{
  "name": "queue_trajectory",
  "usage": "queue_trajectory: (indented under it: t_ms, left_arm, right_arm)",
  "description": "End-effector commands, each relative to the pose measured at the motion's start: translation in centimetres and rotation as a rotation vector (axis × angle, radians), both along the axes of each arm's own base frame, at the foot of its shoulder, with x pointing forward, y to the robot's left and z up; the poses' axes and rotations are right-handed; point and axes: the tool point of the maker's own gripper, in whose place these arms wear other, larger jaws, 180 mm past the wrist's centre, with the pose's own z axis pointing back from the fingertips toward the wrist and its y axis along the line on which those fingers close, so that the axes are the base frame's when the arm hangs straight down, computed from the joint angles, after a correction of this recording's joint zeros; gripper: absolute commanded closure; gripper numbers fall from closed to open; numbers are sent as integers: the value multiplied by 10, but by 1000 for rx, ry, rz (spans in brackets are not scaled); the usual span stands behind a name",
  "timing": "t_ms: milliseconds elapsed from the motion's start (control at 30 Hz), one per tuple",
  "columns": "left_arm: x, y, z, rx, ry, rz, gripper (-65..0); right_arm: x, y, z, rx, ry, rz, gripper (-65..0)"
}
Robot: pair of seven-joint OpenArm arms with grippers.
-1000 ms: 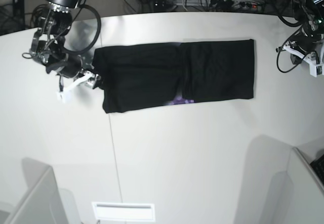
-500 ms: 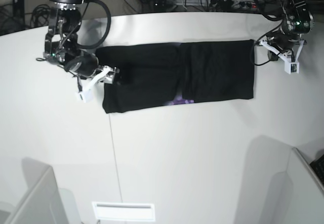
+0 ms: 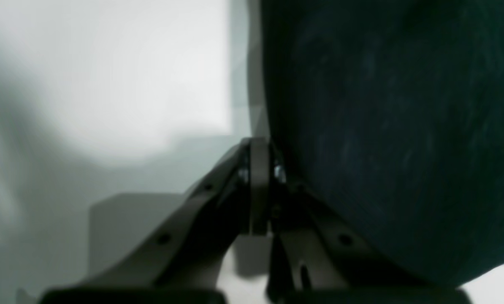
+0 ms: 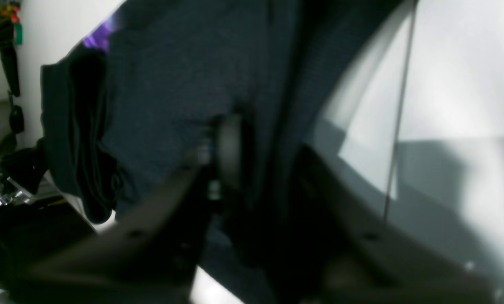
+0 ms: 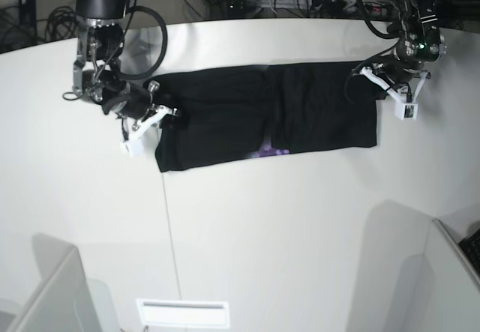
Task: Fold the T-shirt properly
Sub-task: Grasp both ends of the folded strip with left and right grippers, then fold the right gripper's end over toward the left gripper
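Cloth [image 4: 180,105] between blurred right fingers [image 4: 228,152]

The base view is evenly bright and fairly sharp, with soft grey shadows on the white table [image 5: 262,219] near the lower corners and bowed edges from a wide lens. Both wrist views are dim, soft and smeared; the T-shirt [image 4: 172,84] reads as near-featureless black.
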Motion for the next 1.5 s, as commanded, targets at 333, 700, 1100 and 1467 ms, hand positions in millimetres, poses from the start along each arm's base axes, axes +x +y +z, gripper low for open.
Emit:
queue_trajectory:
  t_ms: [333, 700, 1100, 1467]
  left_arm:
    - [5, -41, -7, -36, 23, -120, 0]
    - [7, -36, -6, -25, 23, -115, 0]
    - [-1, -12, -14, 160, 75, -164, 0]
    - [-4, -34, -19, 132, 84, -197, 0]
  right_arm:
    - [19, -16, 14, -113, -49, 24, 0]
    - [20, 65, 92, -103, -256, 179, 0]
    - [-10, 147, 148, 30, -396, 335, 0]
    - [-13, 182, 166, 117, -395, 328, 0]
